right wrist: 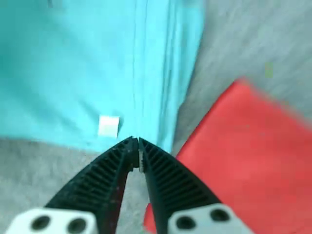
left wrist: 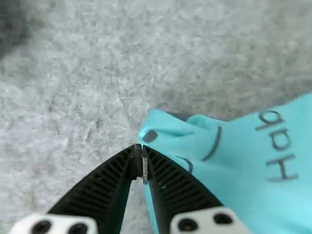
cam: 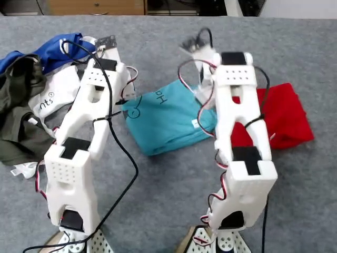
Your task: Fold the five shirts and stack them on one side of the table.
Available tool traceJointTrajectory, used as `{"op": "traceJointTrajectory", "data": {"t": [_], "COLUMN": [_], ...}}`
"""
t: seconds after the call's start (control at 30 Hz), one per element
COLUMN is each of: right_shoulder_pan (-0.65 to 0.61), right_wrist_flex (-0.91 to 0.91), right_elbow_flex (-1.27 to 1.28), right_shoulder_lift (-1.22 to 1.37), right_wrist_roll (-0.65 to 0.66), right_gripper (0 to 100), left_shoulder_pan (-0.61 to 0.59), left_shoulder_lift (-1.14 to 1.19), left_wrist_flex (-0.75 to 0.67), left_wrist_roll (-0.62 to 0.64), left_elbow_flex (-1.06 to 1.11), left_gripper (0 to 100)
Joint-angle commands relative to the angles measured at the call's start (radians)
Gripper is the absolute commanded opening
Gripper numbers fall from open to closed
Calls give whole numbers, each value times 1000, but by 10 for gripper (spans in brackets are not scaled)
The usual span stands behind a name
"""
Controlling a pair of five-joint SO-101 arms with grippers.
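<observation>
A folded teal shirt (cam: 168,118) lies mid-table, and a folded red shirt (cam: 287,116) lies just to its right. My left gripper (left wrist: 141,163) is shut, its tips right at the teal shirt's (left wrist: 234,165) far left corner, where dark print shows. I cannot tell whether cloth is caught between the fingers. My right gripper (right wrist: 135,148) is also shut, over the teal shirt's (right wrist: 97,63) edge near a small white tag (right wrist: 108,126), with the red shirt (right wrist: 243,161) beside it. In the high view both arms hide their grippers.
At the table's left edge a loose heap holds a blue shirt (cam: 52,50), an olive shirt (cam: 18,105) and a white shirt (cam: 58,92). Black cables (cam: 124,153) trail over the grey carpet-like tabletop (cam: 174,190). A wooden cabinet (cam: 95,6) stands behind.
</observation>
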Motion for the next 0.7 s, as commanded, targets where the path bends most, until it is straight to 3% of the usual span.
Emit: {"op": "traceJointTrajectory", "data": {"t": [0.0, 0.17, 0.33, 0.67], "right_shoulder_pan": [-51, -84, -125, -54], "right_wrist_flex": [3, -69, -100, 32], "right_elbow_flex": [-223, -438, -677, -1133], "right_shoulder_lift": [4, 262, 544, 929], "right_wrist_roll": [6, 8, 8, 15], "right_gripper": [8, 8, 8, 8], "left_shoulder_pan": [12, 12, 35, 249], "left_shoulder_lift": [-108, -200, -289, -579], "left_wrist_flex": [63, 157, 152, -262], "left_wrist_roll": [-48, -51, -48, 26], "left_elbow_flex": [-58, -12, 176, 839], "left_gripper": [19, 19, 19, 19]}}
